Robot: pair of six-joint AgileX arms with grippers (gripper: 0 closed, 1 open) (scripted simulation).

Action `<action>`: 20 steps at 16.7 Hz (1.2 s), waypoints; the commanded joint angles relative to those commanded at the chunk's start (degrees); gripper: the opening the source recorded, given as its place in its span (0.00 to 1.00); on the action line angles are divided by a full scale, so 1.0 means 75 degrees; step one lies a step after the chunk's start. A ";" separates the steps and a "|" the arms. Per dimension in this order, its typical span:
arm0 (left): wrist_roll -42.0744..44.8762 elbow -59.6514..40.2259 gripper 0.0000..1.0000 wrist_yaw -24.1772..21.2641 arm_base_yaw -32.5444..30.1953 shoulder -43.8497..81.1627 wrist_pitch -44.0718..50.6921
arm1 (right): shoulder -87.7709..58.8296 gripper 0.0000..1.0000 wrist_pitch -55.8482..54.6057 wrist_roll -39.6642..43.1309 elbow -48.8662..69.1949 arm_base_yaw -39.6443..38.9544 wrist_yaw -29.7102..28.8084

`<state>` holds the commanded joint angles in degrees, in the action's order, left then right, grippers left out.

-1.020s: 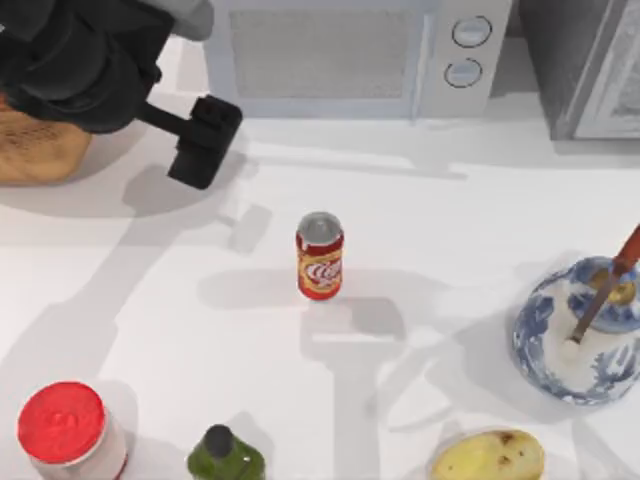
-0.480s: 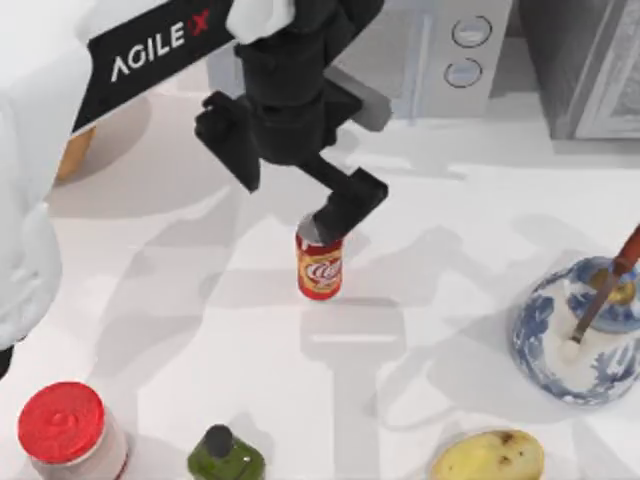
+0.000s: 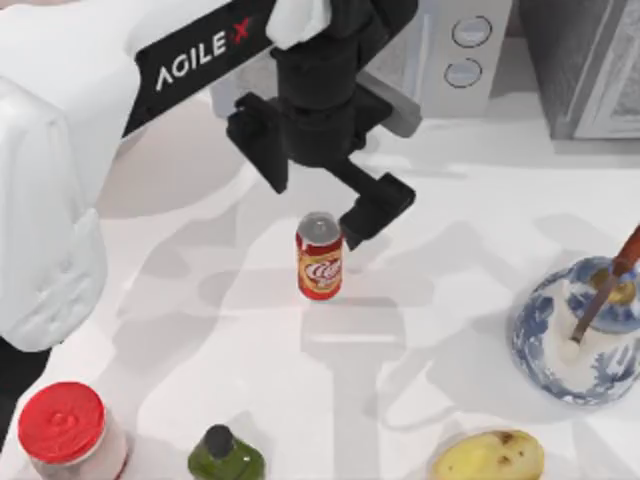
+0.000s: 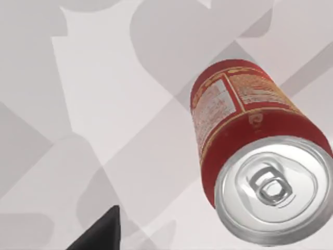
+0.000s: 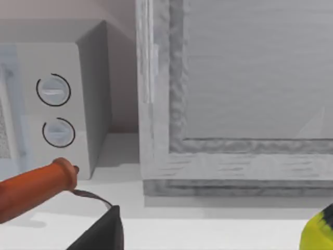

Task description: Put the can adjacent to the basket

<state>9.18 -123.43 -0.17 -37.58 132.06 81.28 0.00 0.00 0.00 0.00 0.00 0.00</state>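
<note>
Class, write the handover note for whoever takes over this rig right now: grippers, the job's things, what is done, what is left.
Left gripper: open, above and just behind the small red-and-orange soda can, nothing held.
Right arm: parked; its wrist camera faces the white microwave.
Can: upright mid-table, not grasped.
Done: approach only.
Left: grip the can, carry it to the basket, set it down beside it.

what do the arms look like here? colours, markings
The left arm has bulky white shells and a black panel with white AGILE lettering and a red X. Its wrist and left hand are matte black and blocky, with flat fingers.
</note>
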 joint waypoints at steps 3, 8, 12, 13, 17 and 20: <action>-0.0001 0.0044 1.00 0.0003 0.0023 -0.0018 -0.0034 | 0.0000 1.00 0.0000 0.0000 0.0000 0.0000 0.0000; -0.0027 0.1023 1.00 0.0001 -0.0031 -0.0065 -0.0951 | 0.0000 1.00 0.0000 0.0000 0.0000 0.0000 0.0000; 0.0007 0.1684 1.00 -0.0001 0.0004 0.0059 -0.1745 | 0.0000 1.00 0.0000 0.0000 0.0000 0.0000 0.0000; 0.0013 0.1703 1.00 -0.0001 0.0012 0.0066 -0.1769 | 0.0000 1.00 0.0000 0.0000 0.0000 0.0000 0.0000; 0.0013 0.1703 0.92 -0.0001 0.0012 0.0066 -0.1769 | 0.0000 1.00 0.0000 0.0000 0.0000 0.0000 0.0000; 0.0013 0.1703 0.70 -0.0001 0.0012 0.0066 -0.1769 | 0.0000 1.00 0.0000 0.0000 0.0000 0.0000 0.0000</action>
<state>9.28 -110.66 -0.18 -37.49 132.55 68.01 0.00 0.00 0.00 0.00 0.00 0.00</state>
